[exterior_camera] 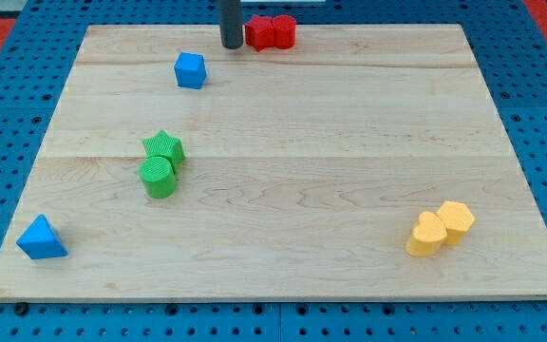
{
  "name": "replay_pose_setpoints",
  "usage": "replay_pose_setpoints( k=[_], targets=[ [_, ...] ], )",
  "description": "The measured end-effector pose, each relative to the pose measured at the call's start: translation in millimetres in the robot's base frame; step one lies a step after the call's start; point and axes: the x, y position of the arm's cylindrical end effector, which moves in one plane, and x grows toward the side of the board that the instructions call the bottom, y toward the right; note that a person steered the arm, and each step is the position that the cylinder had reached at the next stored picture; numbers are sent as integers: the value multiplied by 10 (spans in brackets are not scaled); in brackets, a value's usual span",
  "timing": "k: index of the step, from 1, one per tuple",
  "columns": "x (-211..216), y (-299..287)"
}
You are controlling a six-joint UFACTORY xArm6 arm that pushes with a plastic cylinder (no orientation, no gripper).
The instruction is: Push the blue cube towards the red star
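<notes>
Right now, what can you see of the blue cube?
The blue cube is a small, solid-coloured block with a matte, plastic look, sitting flat on the wooden board near the view's top left, turned slightly. Nothing touches it. My tip stands apart to its upper right, beside the red block.

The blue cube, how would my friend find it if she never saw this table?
Start at the wooden board and look near its top edge, left of the middle. The blue cube sits alone there, just down and to the view's left of my tip and the red block. The other blue block is a triangle, far off in the board's bottom-left corner.
</notes>
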Motion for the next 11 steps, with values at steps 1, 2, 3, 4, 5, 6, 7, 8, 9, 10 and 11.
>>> replay_pose_setpoints(
  k=[1,2,3,4,5,6,7,8,9,10,11],
  targets=[
    [36,-344],
    [53,-758],
    [180,-1162],
    [433,-1077],
    [460,-1132],
    [902,-1280],
    [1212,-802],
    [1109,-414],
    [935,-392],
    [750,-808],
    [701,-695]
  ],
)
